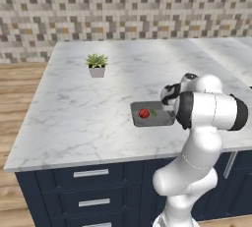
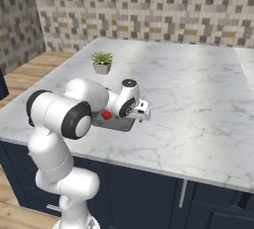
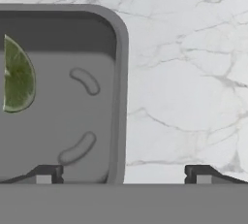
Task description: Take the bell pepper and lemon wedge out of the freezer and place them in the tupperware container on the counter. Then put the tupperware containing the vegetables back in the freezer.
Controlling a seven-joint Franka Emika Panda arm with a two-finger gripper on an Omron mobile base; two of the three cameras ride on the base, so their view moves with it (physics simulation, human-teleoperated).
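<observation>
On the counter (image 1: 74, 108), the tray (image 1: 138, 120) holds the pepper (image 1: 143, 113) on the left and the lemon wedge (image 1: 153, 112) just beside it, so both foods are loaded and the step in hand is judged to be gripping the tray. The gripper (image 3: 124, 173) hovers over the tray's end wall, fingers spread wide and empty, one finger (image 3: 46, 174) inside, the other over the counter. Lower straight down until the fingers straddle the wall, clear of the wedge, then close firmly.

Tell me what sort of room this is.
Most likely a kitchen: a marble-patterned counter over navy drawers, a mosaic tile backsplash, and a container holding a bell pepper and lemon wedge.
</observation>
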